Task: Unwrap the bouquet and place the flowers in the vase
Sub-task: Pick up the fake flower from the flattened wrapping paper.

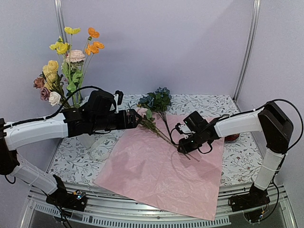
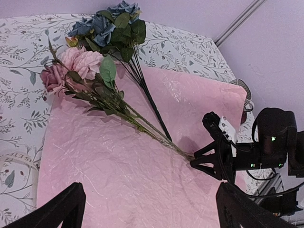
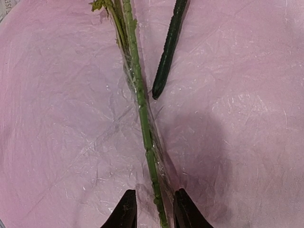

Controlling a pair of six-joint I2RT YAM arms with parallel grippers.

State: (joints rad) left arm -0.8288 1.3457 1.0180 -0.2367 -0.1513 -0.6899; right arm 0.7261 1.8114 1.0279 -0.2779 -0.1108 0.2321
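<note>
The right tool [image 3: 156, 211] stands narrow, its two fingers straddling the tail end of one green stem [image 3: 142, 109]. A sliver of pink shows on either side, so by the look it is not pinching yet. A darker stem [image 3: 167, 52] ends just off at 10 o'clock of it, untouched. From there the stems run toward 11 o'clock across the spread wrapping paper [image 1: 156, 185] to the pink roses [image 1: 142, 112] and blue roses [image 1: 159, 97] at the paper's far edge. These flowers [image 2: 104, 90] should be light, with wiry stems that flex. A clear film clings to the lower stalk and is likely slippery. A hold a little up from the tip, across the ribbed part, seems safest, though the heads may droop when lifted from one end. The right arm [image 1: 237, 124] reaches in from 3 o'clock, elbow high, wrist pitched down. The left tool [image 1: 135, 118] gapes wide and empty near the pink heads, its arm stretched level from 9 o'clock. Other blooms [image 1: 66, 61] stand in the vase [image 1: 86, 141], plainly visible above that arm, at 10 o'clock of the tabletop [image 1: 237, 164]
</note>
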